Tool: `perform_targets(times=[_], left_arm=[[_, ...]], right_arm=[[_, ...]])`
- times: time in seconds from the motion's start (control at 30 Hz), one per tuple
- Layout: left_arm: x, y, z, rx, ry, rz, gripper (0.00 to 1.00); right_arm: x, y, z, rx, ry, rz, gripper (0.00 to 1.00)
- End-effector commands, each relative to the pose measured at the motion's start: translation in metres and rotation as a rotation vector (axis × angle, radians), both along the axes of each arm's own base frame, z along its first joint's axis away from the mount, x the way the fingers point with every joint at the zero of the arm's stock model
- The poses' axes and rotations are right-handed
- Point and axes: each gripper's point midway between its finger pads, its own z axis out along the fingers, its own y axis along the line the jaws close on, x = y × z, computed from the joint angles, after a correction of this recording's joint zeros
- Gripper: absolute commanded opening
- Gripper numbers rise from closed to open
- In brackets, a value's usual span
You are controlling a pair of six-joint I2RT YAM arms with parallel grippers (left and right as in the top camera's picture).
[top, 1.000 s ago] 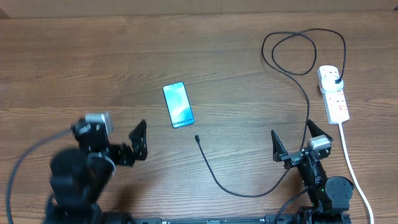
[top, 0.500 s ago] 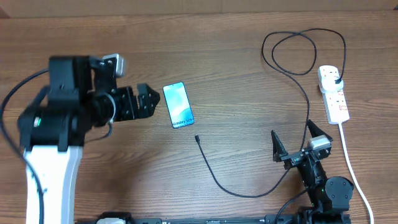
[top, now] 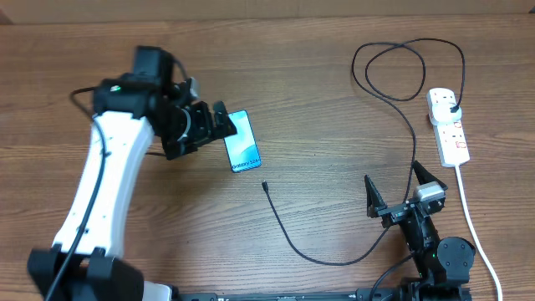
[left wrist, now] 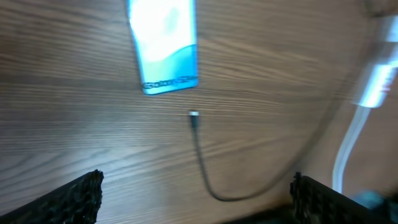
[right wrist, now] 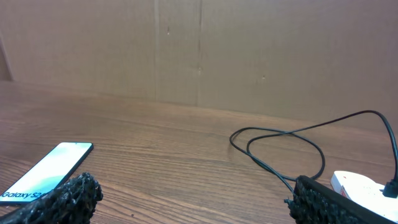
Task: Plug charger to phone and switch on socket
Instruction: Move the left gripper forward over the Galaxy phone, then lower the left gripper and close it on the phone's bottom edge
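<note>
Wood-grain table [top: 318, 84], brown board wall behind. Left gripper [top: 219, 124] is spread wide with nothing in it, hanging over the far-left corner of the phone [top: 243, 150]. Right gripper [top: 394, 188] is also wide and empty, parked well above the table by its base.

Phone lies flat, screen up, left of table centre. Its long axis runs roughly away from the robot, and the near short edge faces the connector tip [top: 264, 186] of the charger [top: 288, 241]. The tip sits near that edge, slightly to the right, not touching. Left arm is clearly the nearer one for the mating move.

Socket [top: 450, 134] is at the far right, so closer to the right arm. The charger's plug [top: 452, 107] looks seated in the far outlet, though it's too small to be sure.

Left wrist view shows the tip-to-phone gap cleanly, but blurred. Right wrist view adds the phone's low profile and the cable loop, not the tip.
</note>
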Motion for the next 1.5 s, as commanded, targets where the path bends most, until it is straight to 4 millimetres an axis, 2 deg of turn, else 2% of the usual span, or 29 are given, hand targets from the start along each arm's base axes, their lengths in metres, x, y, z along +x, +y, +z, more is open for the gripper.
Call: perform_targets(times=[0.0, 0.27, 0.5, 0.7, 0.9, 1.17, 1.47], left_arm=[[0.009, 0.002, -0.032, 0.176, 0.057, 0.022, 1.0], [0.023, -0.022, -0.09, 0.276, 0.119, -0.036, 1.0], [0.045, -0.014, -0.125, 0.375, 0.109, 0.022, 1.0], [0.063, -0.019, -0.152, 0.375, 0.088, 0.025, 1.0], [0.077, -0.023, -0.175, 0.369, 0.069, 0.028, 1.0], [0.083, -0.026, -0.201, 0.372, 0.079, 0.025, 1.0], [0.075, -0.023, -0.209, 0.386, 0.117, 0.014, 0.84]], right_arm=[[0.0, 0.0, -0.002, -0.002, -0.005, -0.001, 1.0], [0.0, 0.0, -0.002, -0.002, -0.005, -0.001, 1.0], [0.0, 0.0, -0.002, -0.002, -0.005, -0.001, 1.0], [0.0, 0.0, -0.002, -0.002, -0.005, -0.001, 1.0], [0.0, 0.0, -0.002, -0.002, -0.005, -0.001, 1.0], [0.0, 0.0, -0.002, -0.002, -0.005, -0.001, 1.0], [0.0, 0.0, -0.002, -0.002, -0.005, -0.001, 1.0]])
